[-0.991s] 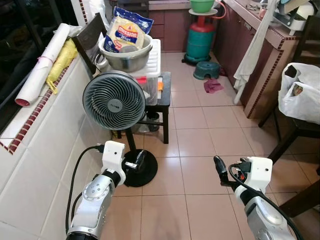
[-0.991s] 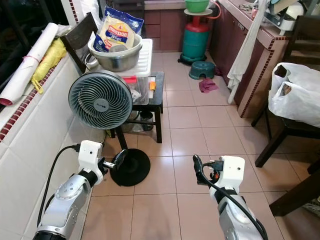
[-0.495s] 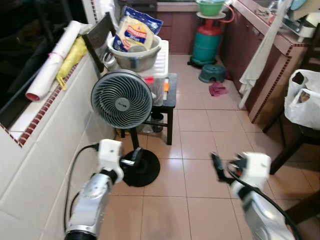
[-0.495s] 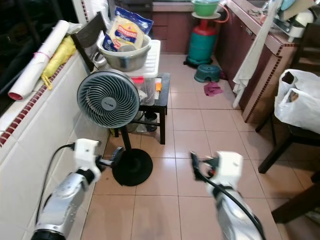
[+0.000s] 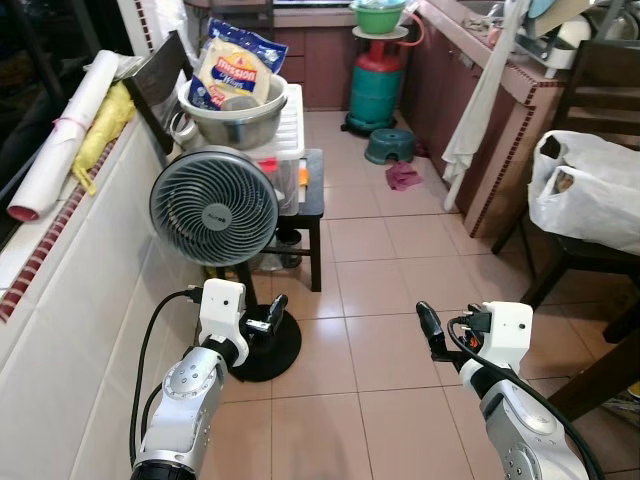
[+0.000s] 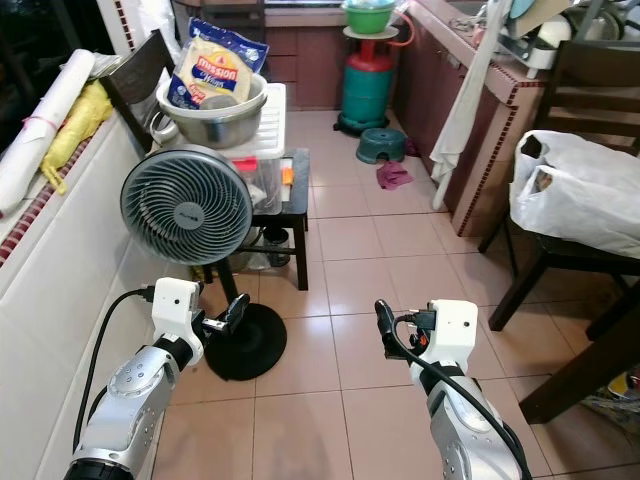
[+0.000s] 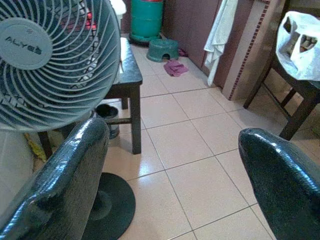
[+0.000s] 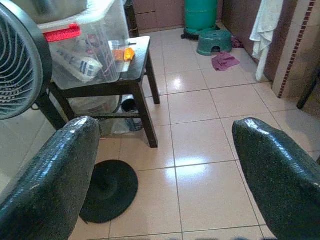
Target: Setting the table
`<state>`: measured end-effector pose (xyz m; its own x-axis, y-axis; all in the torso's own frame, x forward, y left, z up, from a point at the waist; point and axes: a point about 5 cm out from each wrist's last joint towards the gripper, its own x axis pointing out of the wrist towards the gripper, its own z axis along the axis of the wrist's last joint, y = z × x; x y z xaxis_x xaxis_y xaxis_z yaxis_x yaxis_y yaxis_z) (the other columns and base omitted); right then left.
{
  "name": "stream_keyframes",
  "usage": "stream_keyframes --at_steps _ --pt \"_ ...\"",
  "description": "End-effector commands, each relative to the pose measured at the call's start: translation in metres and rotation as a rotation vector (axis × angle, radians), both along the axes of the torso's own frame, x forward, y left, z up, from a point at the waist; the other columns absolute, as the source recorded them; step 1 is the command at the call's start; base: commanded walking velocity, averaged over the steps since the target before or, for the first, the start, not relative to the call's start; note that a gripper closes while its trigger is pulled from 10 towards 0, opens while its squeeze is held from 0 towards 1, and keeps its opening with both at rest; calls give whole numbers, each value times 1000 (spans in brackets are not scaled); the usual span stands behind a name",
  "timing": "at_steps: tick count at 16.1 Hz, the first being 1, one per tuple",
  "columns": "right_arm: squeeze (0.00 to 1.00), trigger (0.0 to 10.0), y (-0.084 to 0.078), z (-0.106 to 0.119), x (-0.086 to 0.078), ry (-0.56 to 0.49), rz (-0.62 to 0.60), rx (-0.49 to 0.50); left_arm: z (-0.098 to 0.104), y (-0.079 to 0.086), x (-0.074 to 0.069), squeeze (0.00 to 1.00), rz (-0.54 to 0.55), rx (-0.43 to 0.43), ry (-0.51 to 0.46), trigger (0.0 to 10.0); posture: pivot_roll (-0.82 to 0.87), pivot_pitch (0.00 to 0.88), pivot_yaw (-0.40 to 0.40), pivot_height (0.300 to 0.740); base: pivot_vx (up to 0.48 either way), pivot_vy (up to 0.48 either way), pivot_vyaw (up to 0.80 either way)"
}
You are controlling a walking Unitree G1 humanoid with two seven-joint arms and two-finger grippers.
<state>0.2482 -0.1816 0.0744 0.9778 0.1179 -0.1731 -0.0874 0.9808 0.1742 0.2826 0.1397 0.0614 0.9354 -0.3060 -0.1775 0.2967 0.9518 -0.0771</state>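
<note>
Both arms are held low in front of me above a tiled kitchen floor. My left gripper (image 5: 272, 312) hangs open near the base of a standing fan (image 5: 213, 207), with nothing between its fingers (image 7: 65, 170). Open and empty too, my right gripper (image 5: 430, 325) is over bare tiles in the middle of the floor, its fingers (image 8: 272, 170) wide apart. A metal bowl (image 5: 232, 115) holding a pack of tortillas (image 5: 228, 68) sits on a white box on a dark stool (image 5: 312, 190) behind the fan.
A tiled ledge with a paper roll (image 5: 55, 135) runs along the left. A green gas cylinder (image 5: 377, 80), a small green stool (image 5: 390, 146) and a pink rag (image 5: 403, 176) lie ahead. Right: a counter (image 5: 520, 95), hanging towel (image 5: 475, 110), and chair with white bag (image 5: 590, 190).
The whole picture has shifted, so the camera has moved; more of the chair and bag on the right shows now. Both arms keep the same pose, grippers open.
</note>
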Motion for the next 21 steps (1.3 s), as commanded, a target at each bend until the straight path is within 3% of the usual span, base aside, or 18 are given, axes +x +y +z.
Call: stream_keyframes --at_steps 1,21 --pt "0 10000 0 -1 1 12 -9 6 1 1 2 0 -5 1 1 10000 -46 0 26 740 0 0 -781" --pt "0 10000 -3 0 0 15 -8 -4 -1 -3 4 0 -18 -13 7 10000 -56 0 21 740 0 0 -778"
